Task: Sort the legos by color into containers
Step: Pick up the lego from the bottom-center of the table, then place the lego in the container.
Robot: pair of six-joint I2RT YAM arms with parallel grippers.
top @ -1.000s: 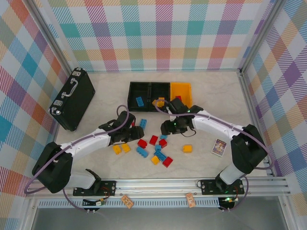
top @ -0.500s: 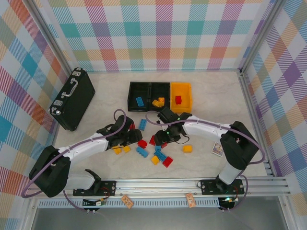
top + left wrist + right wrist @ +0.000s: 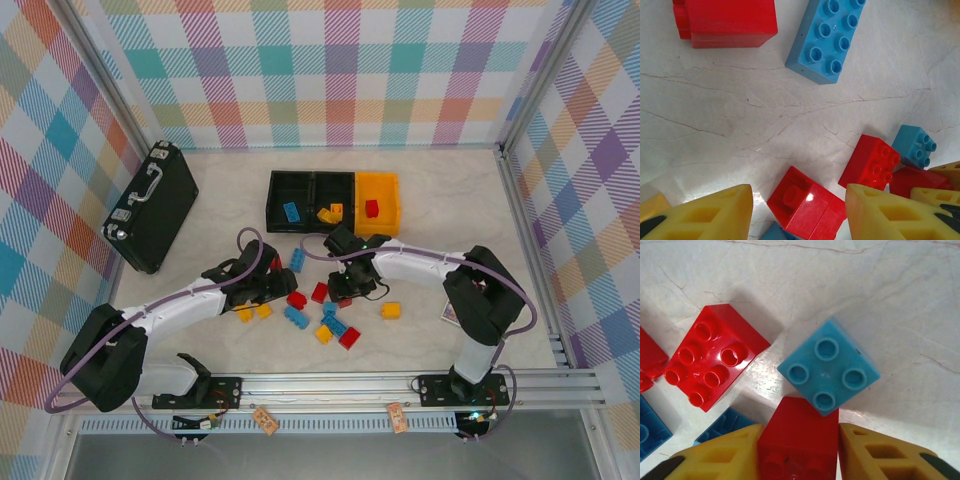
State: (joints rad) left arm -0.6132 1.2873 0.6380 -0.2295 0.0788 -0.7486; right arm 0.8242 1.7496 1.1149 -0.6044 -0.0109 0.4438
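Right gripper pinching small red studded plastic brick, bottom centre — left gripper spread, glossy red plastic brick in its gap, bottom edge.

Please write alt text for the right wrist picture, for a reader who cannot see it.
The right hand grips a red lego at the bottom centre. Just beyond it lie a blue four-stud lego and, to the left, a red six-stud lego, on a white marbled table.

Scattered legos obstruct the bench centre; open passage remains right of the containers and near the briefcase.
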